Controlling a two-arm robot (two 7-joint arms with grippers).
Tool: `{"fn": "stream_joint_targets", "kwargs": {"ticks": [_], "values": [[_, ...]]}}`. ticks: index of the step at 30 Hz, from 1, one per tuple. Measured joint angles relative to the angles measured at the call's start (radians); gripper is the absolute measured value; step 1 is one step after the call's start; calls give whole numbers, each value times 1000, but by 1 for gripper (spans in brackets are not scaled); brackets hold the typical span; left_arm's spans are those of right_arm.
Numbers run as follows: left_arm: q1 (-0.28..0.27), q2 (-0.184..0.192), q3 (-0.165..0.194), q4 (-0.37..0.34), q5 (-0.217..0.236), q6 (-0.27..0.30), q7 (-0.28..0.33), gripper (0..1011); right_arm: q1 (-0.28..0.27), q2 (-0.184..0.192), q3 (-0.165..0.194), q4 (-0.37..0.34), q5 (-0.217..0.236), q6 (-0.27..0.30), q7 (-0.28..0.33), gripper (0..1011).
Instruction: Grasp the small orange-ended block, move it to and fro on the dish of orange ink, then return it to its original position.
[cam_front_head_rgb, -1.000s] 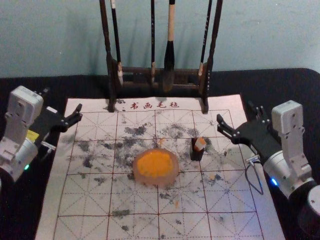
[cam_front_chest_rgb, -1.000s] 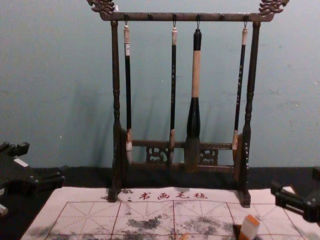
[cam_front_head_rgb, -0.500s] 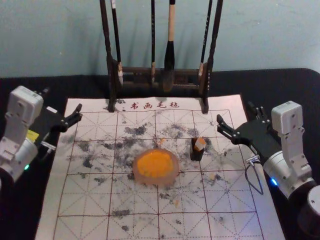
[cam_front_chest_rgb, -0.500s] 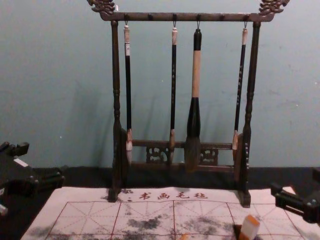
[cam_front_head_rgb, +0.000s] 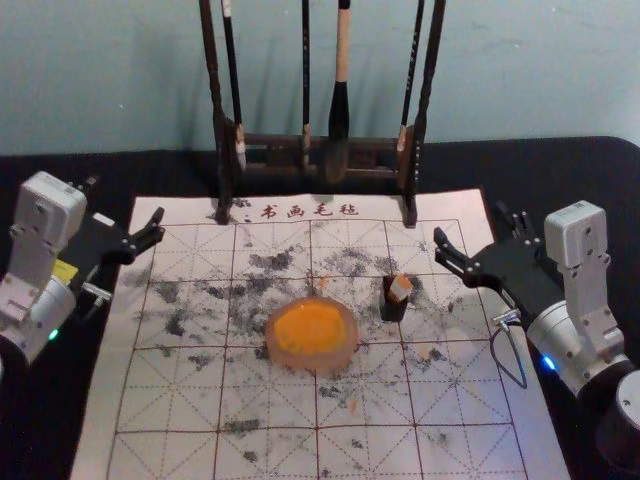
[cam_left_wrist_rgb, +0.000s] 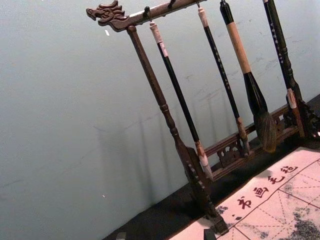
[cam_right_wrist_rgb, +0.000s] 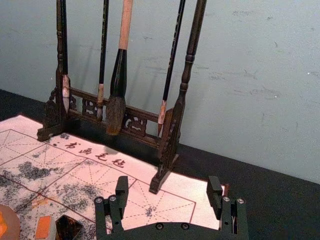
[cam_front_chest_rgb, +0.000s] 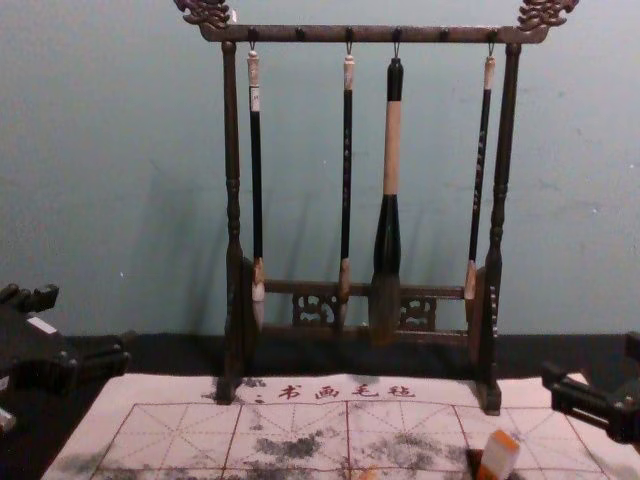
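**Block (cam_front_head_rgb: 401, 289) right of the dish (cam_front_head_rgb: 350, 352); both grippers open**

Block, one: small, pale-sided, orange end uppermost, tilted. Found at a black holder (cam_front_head_rgb: 392, 311) on the mat (cam_front_head_rgb: 165, 405); whether seated in it or leaning against it, cannot be told. The chest view gives it at the lower edge, right of centre, its orange end raised.

Dish, one: round, pinkish rim, with orange ink (cam_front_head_rgb: 309, 328) inside. Stands near the middle of the mat, left of the holder and apart from it.

Right gripper (cam_front_head_rgb: 472, 226): above the mat's right side, beyond the block and to its right. Fingers spread, nothing between them; its wrist view gives the two fingertips well apart.

Left gripper (cam_front_head_rgb: 126, 204): parked at the mat's far left corner. Fingers spread, empty.

Mat, one: white, red-lined grid, red characters along the far end; dark smudges and a few orange marks.

Rack (cam_front_head_rgb: 222, 120), one: dark carved wood, feet on the mat's far end. Bears four brushes (cam_front_head_rgb: 340, 110), hung tips down, one far thicker than the rest, with a pale band on its handle.

Cloth (cam_front_head_rgb: 560, 160), black: beneath the mat. Wall (cam_front_head_rgb: 120, 80), blue-green: behind the rack.
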Motion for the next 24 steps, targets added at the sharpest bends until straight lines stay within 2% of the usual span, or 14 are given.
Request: {"fn": "stream_joint_targets", "kwargs": {"ticks": [24], "values": [[0, 0, 0, 0, 0, 0, 0, 1001, 0, 0, 0, -1, 2, -1, 0, 1000]]}}
